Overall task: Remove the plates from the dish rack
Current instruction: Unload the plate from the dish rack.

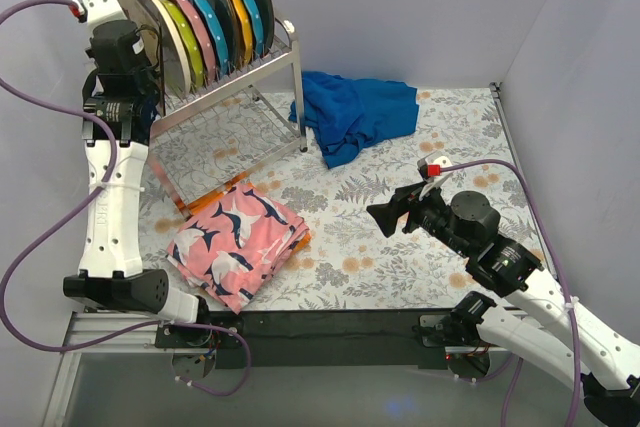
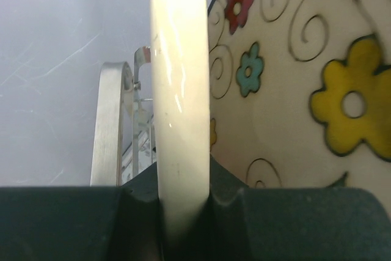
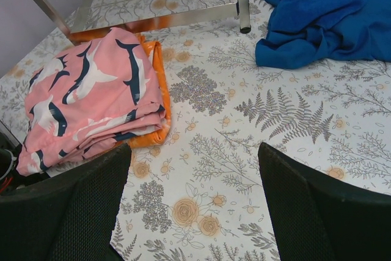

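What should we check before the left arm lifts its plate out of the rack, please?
1. Left jaws shut on the cream plate rim: ok.
2. Rim seated squarely between the jaws: ok.
3. Gap to the floral plate alongside: cannot tell.
4. Plate's foot free of the rack prongs: cannot tell, hidden.
5. Right jaws open and well away from the rack: ok.
6. Bare table to set it down, beside the pink cloth: ok.
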`<state>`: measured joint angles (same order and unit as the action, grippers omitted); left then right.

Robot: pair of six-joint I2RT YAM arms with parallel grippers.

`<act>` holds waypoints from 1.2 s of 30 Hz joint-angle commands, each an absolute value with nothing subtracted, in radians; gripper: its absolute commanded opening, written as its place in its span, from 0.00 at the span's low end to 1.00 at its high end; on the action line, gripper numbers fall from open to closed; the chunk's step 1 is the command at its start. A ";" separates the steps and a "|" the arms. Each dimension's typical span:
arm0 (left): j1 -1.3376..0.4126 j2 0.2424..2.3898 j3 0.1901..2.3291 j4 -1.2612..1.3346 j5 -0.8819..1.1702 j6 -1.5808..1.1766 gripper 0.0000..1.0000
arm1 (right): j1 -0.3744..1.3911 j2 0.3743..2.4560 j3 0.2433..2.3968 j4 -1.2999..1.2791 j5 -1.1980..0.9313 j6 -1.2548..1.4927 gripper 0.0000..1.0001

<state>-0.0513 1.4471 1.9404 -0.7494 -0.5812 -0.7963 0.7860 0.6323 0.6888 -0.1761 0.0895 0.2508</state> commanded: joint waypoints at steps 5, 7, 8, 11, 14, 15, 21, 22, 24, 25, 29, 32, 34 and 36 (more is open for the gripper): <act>-0.060 1.378 2.020 -0.610 -0.491 -0.804 0.00 | 0.790 0.627 0.690 -0.123 0.086 0.239 0.89; -0.060 1.373 2.029 -0.617 -0.485 -0.813 0.00 | 0.788 0.629 0.690 -0.124 0.086 0.238 0.89; -0.060 1.371 2.036 -0.623 -0.483 -0.816 0.00 | 0.788 0.629 0.690 -0.123 0.084 0.239 0.89; -0.060 1.370 2.068 -0.634 -0.479 -0.818 0.00 | 0.788 0.629 0.690 -0.124 0.084 0.238 0.89; -0.060 1.358 2.085 -0.635 -0.445 -0.812 0.00 | 0.788 0.629 0.692 -0.123 0.084 0.239 0.89; -0.060 1.355 2.089 -0.635 -0.442 -0.811 0.00 | 0.788 0.630 0.692 -0.123 0.084 0.239 0.89; -0.060 1.335 2.100 -0.630 -0.457 -0.802 0.00 | 0.788 0.637 0.693 -0.123 0.086 0.238 0.89; -0.060 1.332 2.100 -0.624 -0.457 -0.801 0.00 | 0.788 0.638 0.693 -0.123 0.086 0.236 0.89; -0.060 1.319 2.098 -0.620 -0.451 -0.799 0.00 | 0.788 0.640 0.695 -0.123 0.087 0.236 0.89; -0.060 1.315 2.100 -0.612 -0.448 -0.799 0.00 | 0.788 0.640 0.696 -0.123 0.087 0.238 0.88; -0.060 1.295 2.098 -0.592 -0.431 -0.799 0.00 | 0.788 0.644 0.698 -0.121 0.090 0.236 0.89; -0.060 1.282 2.102 -0.584 -0.408 -0.801 0.00 | 0.788 0.649 0.699 -0.123 0.092 0.235 0.89; -0.060 1.270 2.106 -0.575 -0.407 -0.805 0.00 | 0.788 0.649 0.701 -0.123 0.094 0.235 0.89; -0.060 1.255 2.108 -0.560 -0.399 -0.804 0.00 | 0.788 0.652 0.701 -0.121 0.095 0.235 0.88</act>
